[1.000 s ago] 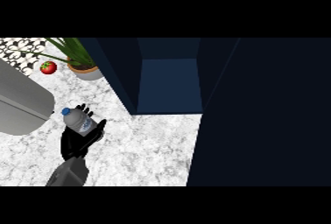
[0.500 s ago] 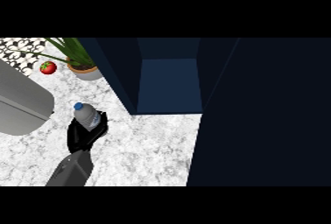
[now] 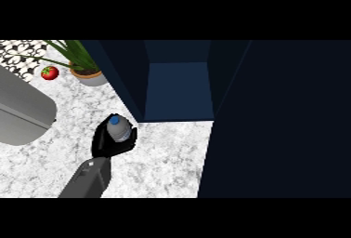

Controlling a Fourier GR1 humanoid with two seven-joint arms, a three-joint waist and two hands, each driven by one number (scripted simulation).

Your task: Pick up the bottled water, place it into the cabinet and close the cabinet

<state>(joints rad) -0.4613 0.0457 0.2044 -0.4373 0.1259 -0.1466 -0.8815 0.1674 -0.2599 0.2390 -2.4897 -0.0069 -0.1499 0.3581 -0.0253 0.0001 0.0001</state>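
The bottled water [image 3: 119, 128], clear with a blue cap, is tilted with its cap pointing up and away. My left hand [image 3: 109, 143] is shut round its lower body, which the fingers hide. Hand and bottle hover over the white marble counter [image 3: 158, 162], just left of the cabinet's front. The dark blue cabinet [image 3: 178, 88] stands open, its interior showing as a lighter blue recess. Its open door [image 3: 281, 130] fills the right side of the view as a dark panel. My right hand does not show.
A grey rounded appliance [image 3: 21, 116] stands at the left edge. Further back left, a potted plant [image 3: 86, 69] sits next to a red tomato [image 3: 49, 72]. The cabinet's left wall [image 3: 120, 79] is close to the bottle.
My left hand has carried the bottle to the right and slightly toward me, closer to the cabinet opening. The bottle now stands more upright in the grip.
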